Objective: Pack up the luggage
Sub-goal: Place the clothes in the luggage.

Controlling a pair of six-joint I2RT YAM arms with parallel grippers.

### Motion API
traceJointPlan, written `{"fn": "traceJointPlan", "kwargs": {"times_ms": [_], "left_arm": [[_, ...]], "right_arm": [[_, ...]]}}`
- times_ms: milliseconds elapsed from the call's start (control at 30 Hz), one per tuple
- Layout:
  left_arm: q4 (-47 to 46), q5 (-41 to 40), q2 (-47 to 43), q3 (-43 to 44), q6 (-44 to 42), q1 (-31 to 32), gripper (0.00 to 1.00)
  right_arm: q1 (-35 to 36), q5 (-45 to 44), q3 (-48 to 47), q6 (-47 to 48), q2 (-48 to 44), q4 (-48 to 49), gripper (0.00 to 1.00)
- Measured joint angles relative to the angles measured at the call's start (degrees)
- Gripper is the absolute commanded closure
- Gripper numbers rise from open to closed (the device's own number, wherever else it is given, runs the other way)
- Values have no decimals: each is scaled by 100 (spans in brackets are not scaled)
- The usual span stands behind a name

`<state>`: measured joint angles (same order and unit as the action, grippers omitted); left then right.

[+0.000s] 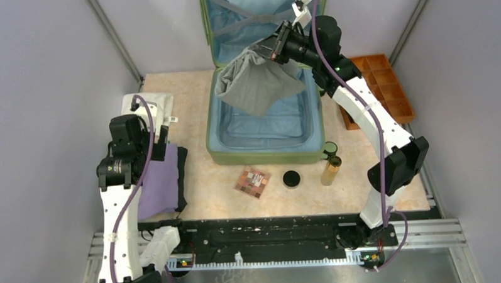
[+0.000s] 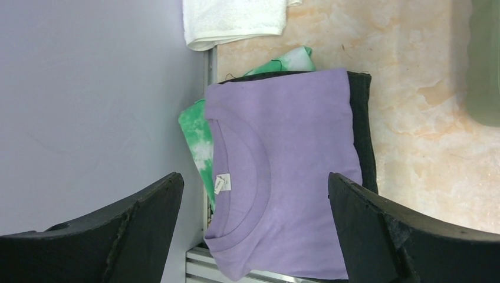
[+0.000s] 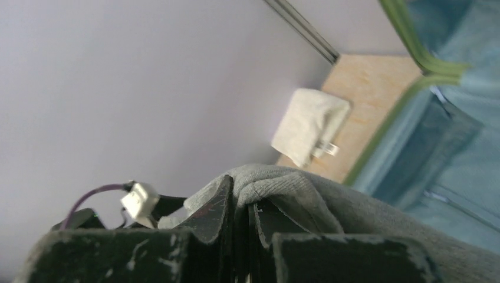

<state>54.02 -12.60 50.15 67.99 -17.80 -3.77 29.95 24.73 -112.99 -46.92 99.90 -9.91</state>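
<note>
Your right gripper (image 3: 240, 197) is pinched tight on a fold of a grey garment (image 1: 258, 84), which hangs from it above the open suitcase (image 1: 261, 157). The suitcase lies at the far middle of the tabletop (image 1: 212, 193), its lid standing up at the far edge with the blue lining showing. Your left gripper (image 2: 253, 194) has its fingers spread wide apart, holding nothing, above a purple shirt (image 2: 289, 165) that tops a stack of clothes at the tabletop's left edge.
</note>
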Motion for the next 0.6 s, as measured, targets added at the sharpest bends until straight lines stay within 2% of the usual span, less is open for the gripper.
{"fn": "traceJointPlan", "kwargs": {"times_ms": [100, 233, 367, 500, 600], "left_arm": [[0, 125, 0, -55, -13, 0, 1], [4, 240, 26, -149, -13, 0, 2], [0, 286, 39, -267, -11, 0, 2], [-39, 299, 85, -352, -9, 0, 2], [-55, 299, 129, -400, -9, 0, 2]], "right_arm": [[-232, 81, 334, 15, 136, -157, 100], [-393, 254, 317, 72, 632, -352, 100], [-442, 446, -382, 131, 1484, -612, 100], [-466, 629, -1086, 68, 2249, -481, 100], [-470, 636, -426, -87, 2153, 151, 100]]}}
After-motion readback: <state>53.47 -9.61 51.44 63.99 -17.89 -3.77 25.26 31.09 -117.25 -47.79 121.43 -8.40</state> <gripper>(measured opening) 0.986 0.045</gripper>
